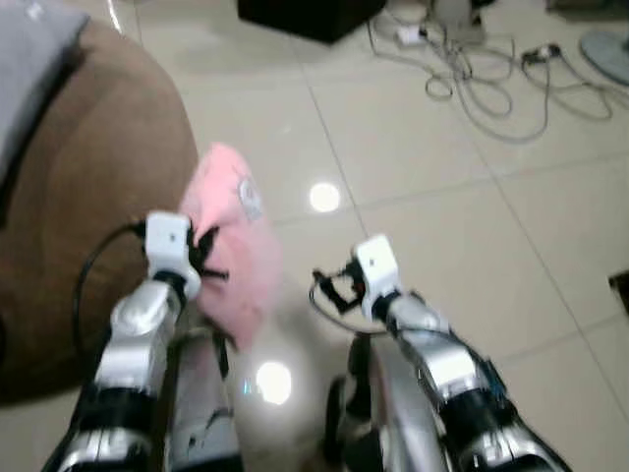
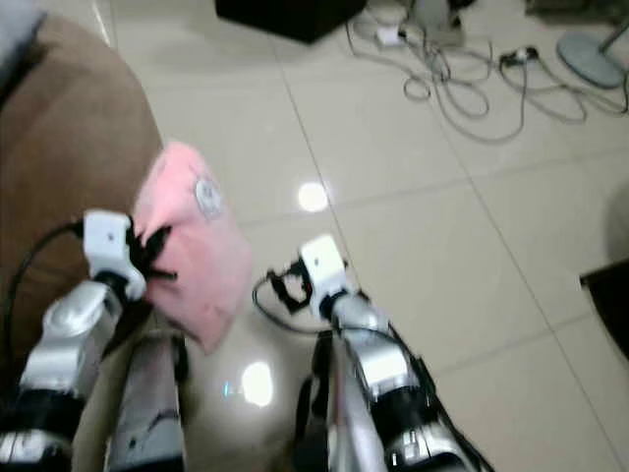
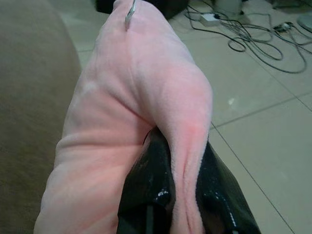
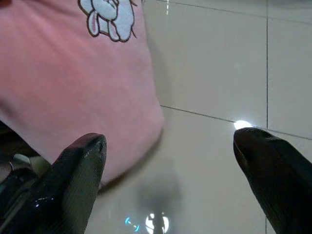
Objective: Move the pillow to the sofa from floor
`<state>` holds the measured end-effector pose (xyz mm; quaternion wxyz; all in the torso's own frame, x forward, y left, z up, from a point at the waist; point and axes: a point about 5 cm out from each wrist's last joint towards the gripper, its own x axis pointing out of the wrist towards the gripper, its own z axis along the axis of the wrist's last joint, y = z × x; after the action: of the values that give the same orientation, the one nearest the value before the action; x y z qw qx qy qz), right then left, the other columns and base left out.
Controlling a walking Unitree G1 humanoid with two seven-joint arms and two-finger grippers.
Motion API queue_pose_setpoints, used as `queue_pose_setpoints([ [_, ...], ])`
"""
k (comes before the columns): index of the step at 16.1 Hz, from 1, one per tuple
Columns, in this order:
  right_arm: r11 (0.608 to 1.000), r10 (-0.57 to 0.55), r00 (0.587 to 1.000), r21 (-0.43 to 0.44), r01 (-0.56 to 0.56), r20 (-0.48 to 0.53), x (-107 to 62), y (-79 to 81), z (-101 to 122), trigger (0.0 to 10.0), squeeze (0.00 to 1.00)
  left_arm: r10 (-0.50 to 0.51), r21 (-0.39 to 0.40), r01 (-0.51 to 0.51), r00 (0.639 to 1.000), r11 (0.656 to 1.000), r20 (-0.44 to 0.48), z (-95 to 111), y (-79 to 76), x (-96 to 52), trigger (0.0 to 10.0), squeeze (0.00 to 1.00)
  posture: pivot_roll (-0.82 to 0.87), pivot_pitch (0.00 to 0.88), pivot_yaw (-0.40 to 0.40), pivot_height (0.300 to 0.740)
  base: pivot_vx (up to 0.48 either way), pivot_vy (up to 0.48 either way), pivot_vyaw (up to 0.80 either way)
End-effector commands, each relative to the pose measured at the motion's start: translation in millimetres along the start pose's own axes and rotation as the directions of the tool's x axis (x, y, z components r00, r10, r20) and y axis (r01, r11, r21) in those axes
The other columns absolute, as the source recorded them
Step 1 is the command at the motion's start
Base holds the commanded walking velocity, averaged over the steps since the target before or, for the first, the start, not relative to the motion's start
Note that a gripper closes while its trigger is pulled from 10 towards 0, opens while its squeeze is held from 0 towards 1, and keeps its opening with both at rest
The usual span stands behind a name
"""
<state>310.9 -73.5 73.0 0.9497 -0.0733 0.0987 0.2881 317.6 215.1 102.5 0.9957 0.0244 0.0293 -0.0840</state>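
Note:
A soft pink pillow (image 1: 236,251) with a white bunny patch (image 4: 109,17) hangs off the floor beside the brown sofa (image 1: 88,216). My left gripper (image 1: 204,258) is shut on a fold of the pillow (image 3: 146,112); both black fingers (image 3: 146,190) pinch the plush. My right gripper (image 1: 329,287) stands open a little to the right of the pillow, its fingers (image 4: 78,165) wide apart with the pillow's corner and tiled floor in view between them, not touching the plush.
The sofa's rounded brown arm (image 2: 69,147) lies to my left with a grey cushion (image 1: 34,59) on top. Tangled cables (image 1: 482,79) and a dark box (image 1: 305,15) lie on the beige tile floor (image 1: 472,226) ahead.

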Motion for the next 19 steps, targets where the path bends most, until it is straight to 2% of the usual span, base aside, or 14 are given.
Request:
queue_pose_setpoints([
  [1, 1.0, -0.013, 1.0, 0.011, 0.013, -0.014, -3.4, -5.2, -2.7, 10.0, 0.02, 0.007, -0.008, -0.007, 1.0, 1.0, 0.023, 2.9, 0.7, -2.8, 0.0, 0.0, 0.22, 0.263, -0.191, 0.668, 0.0, 0.0, 0.0],
  [8, 1.0, -0.002, 1.0, -0.01, 0.002, -0.007, -0.2, -9.4, 3.3, 10.0, 0.08, 0.0, 0.016, 0.0, 1.0, 1.0, 0.014, -0.5, -2.2, -4.1, 0.0, 0.0, 0.23, 0.235, -0.201, 0.74, 0.0, 0.0, 0.0],
  [19, 1.0, -0.013, 1.0, -0.009, 0.013, -0.003, 4.7, -11.3, 6.9, 10.0, 0.11, 0.009, 0.031, -0.01, 1.0, 0.999, 0.024, 3.1, -0.8, -1.0, 0.0, 0.0, 0.23, 0.24, -0.208, 0.74, 0.0, 0.0, 0.0],
])
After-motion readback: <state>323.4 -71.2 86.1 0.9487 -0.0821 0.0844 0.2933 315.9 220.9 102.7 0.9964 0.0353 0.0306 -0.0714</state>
